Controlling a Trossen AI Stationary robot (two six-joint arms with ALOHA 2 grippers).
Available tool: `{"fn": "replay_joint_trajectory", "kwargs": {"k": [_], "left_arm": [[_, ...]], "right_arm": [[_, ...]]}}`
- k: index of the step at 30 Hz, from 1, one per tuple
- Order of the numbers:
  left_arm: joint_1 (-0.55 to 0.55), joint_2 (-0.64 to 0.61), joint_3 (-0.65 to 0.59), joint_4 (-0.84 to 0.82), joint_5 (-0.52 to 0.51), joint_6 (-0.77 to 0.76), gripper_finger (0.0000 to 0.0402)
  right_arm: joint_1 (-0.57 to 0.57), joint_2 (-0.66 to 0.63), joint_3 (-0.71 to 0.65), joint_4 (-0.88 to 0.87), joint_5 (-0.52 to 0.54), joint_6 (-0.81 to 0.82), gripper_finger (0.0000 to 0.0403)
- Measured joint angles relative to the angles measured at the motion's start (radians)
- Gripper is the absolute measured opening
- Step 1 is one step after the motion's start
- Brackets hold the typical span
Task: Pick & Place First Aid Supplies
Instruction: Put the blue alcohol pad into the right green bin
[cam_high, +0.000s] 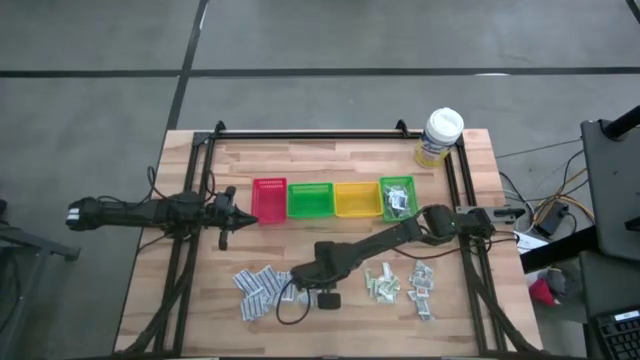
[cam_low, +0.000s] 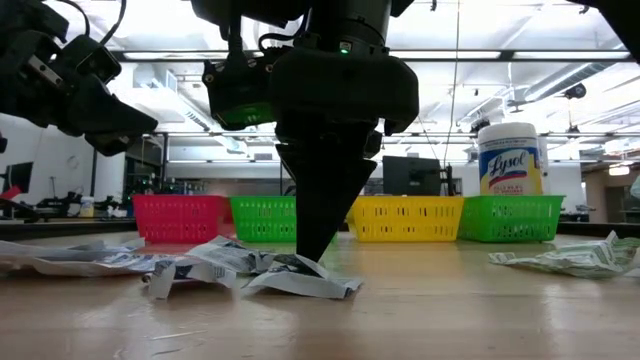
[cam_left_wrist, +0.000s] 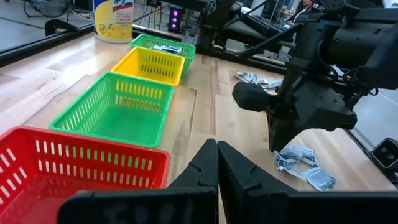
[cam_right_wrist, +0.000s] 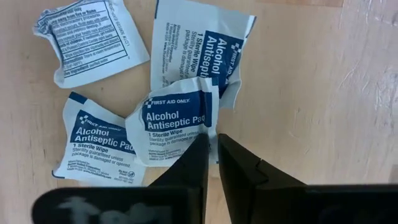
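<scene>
You're barely started: only the far green plastic bin (cam_high: 397, 197) holds sachets. Your right gripper (cam_right_wrist: 211, 144) pinches a white-blue alcohol wipe sachet (cam_right_wrist: 171, 121) on the wooden worktop (cam_high: 330, 159), piles either side. The left gripper (cam_left_wrist: 217, 163) waits clenched.

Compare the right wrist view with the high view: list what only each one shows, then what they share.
Only the right wrist view: the print on the white-blue sachets, with the right gripper pinching the edge of an alcohol wipe sachet.

Only the high view: the four bins, the wipes tub, the pale green sachets, and the left gripper waiting shut by the red bin.

Both: the white-blue sachet pile on the wooden table.
</scene>
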Motion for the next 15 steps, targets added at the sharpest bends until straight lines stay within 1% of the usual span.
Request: {"fn": "replay_joint_trajectory", "kwargs": {"k": [8, 15], "left_arm": [[0.0, 0.0, 0.0, 0.0, 0.0, 0.0, 0.0], [0.0, 0.0, 0.0, 0.0, 0.0, 0.0, 0.0]], "right_arm": [[-0.001, 0.0, 0.0, -0.02, 0.001, -0.004, 0.0011], [-0.001, -0.001, 0.018, -0.064, 0.003, -0.004, 0.0008]]}}
